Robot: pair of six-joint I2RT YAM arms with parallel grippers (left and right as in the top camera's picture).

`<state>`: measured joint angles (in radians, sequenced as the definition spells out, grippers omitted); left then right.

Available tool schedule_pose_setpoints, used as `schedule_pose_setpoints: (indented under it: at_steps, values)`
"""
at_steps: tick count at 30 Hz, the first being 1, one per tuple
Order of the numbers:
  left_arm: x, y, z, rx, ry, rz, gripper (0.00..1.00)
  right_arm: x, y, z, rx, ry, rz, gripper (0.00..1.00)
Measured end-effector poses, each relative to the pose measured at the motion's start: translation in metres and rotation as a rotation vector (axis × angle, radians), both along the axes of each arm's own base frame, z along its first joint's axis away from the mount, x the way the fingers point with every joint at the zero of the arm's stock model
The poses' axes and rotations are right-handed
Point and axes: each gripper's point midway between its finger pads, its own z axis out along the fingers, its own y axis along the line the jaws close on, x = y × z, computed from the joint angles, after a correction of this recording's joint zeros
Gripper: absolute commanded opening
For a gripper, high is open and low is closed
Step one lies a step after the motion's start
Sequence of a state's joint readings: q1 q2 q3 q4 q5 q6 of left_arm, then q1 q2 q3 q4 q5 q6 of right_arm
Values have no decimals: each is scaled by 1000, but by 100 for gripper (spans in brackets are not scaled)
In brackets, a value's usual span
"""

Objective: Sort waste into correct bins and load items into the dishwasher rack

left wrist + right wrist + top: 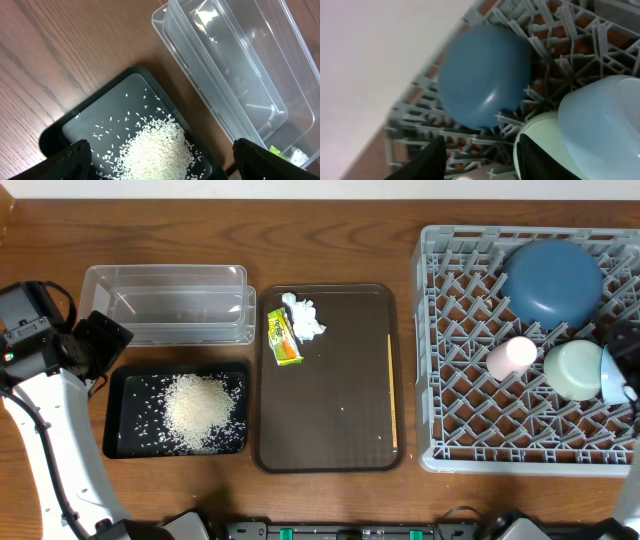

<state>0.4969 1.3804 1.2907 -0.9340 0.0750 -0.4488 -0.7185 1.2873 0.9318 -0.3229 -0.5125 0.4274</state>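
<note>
White rice [200, 412] in black tray [115, 415]; rack [430, 360] part-loaded.
Your L gripper [162, 159] gapes wide over it; R gripper [480, 160] part-open, empty, near lt-blue bowl [605, 130]. Tissue [305, 318], wrapper [283, 338], chopstick [391, 390] on brown tray [330, 420].

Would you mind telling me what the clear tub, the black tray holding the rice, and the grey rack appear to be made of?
The clear tub seems to be thin glossy plastic: see-through walls with bright glints. The black tray is likely glossy plastic, judging by its moulded rounded corners and reflections. The grey rack is probably matte moulded plastic, given its uniform lattice of pegs.
</note>
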Motion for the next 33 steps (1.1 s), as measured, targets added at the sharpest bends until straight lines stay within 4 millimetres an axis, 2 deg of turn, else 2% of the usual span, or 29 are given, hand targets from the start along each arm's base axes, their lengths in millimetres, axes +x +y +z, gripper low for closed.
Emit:
schedule_pose_setpoints:
  at_steps: [2, 5, 10, 12, 18, 24, 33]
  values:
    - [0, 0, 0, 0, 0, 0, 93, 6, 4, -10, -36, 45, -3, 54]
    - [0, 0, 0, 0, 0, 0, 93, 9, 2, -29, -78, 127, -36, 56]
    - [0, 0, 0, 0, 0, 0, 93, 4, -17, -64, -145, 277, -136, 57]
    - [0, 0, 0, 0, 0, 0, 93, 0, -24, -71, -166, 313, -163, 57]
    - [0, 0, 0, 0, 0, 0, 93, -1, -35, -68, -234, 327, -197, 57]
    - [0, 0, 0, 0, 0, 0, 93, -3, -35, -66, -270, 342, -198, 58]
    - [0, 0, 0, 0, 0, 0, 93, 5, -9, -41, -458, 366, -176, 69]
